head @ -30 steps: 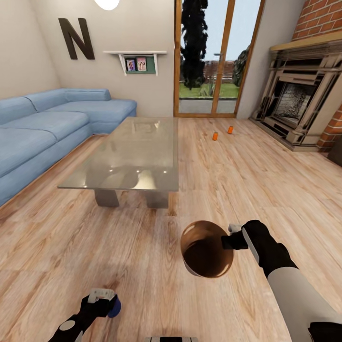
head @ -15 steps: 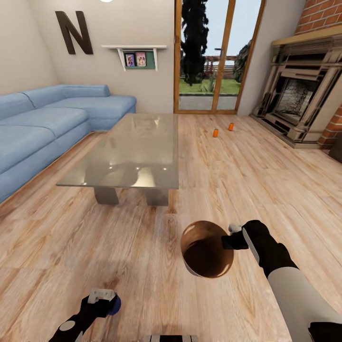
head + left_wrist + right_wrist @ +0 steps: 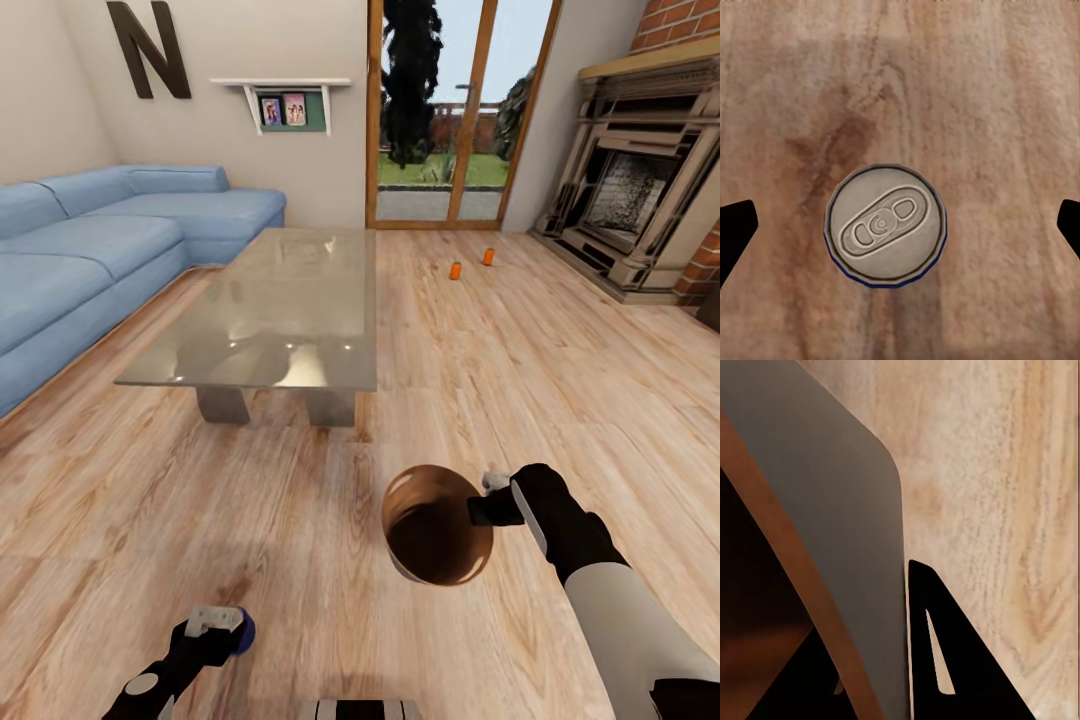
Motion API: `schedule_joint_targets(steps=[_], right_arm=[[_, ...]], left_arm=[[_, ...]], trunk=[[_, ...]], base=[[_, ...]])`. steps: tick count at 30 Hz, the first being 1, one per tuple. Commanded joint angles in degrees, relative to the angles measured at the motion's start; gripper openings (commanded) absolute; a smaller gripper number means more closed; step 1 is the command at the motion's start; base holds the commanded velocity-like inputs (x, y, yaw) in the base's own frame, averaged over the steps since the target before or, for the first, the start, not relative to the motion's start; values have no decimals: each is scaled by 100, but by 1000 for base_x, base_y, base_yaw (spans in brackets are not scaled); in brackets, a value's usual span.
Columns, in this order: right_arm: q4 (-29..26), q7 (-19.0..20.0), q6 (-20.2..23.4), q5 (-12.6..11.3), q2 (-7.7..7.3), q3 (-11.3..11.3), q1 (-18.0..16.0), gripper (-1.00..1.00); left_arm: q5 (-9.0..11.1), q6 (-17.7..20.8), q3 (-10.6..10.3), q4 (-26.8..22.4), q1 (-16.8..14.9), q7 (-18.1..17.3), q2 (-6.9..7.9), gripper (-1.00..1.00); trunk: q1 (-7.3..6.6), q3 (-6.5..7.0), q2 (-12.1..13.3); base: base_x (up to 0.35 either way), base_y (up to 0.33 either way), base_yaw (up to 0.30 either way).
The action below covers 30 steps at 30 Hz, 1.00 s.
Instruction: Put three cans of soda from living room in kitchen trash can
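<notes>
The living room's plank floor (image 3: pixel 520 380) sits slightly higher in view than a second ago. Two soda cans (image 3: pixel 455 270) remain near the fireplace (image 3: pixel 640 210). The right pincer (image 3: pixel 485 505) still pinches the trash can (image 3: pixel 437 525); the left pincer (image 3: pixel 215 625) is spread around a blue-sided can (image 3: pixel 885 225).

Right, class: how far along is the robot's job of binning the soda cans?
Done: nothing visibly binned; the brown pail looks bare inside. In hand: the right gripper grips the pail's rim in the living room, and the open left gripper hovers over a blue-sided can. Left: an orange can and a second orange can stand near the glass doors.
</notes>
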Motion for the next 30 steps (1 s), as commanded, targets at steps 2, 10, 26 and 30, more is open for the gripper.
schedule_joint_targets(steps=[2, 10, 26, 30], right_arm=[[-2, 19, 17, -148, 1, -5, 1, -100], [-2, 19, 17, -140, 1, -7, 5, -100], [-2, 17, 17, -144, 1, -25, 5, -100], [-11, 16, 17, -152, 1, -43, 3, -100]], left_arm=[[0, 1, -3, -6, 1, -2, 0, 100], [8, -6, -5, -13, 0, -4, 0, 100], [8, 1, -6, -13, -1, -4, 0, 100], [8, 2, -6, -12, -2, -6, 0, 100]], trunk=[[-1, 1, 0], [-1, 1, 0], [-1, 1, 0], [-1, 1, 0]], base=[[142, 61, 0], [145, 44, 0], [7, 1, 0], [0, 0, 0]])
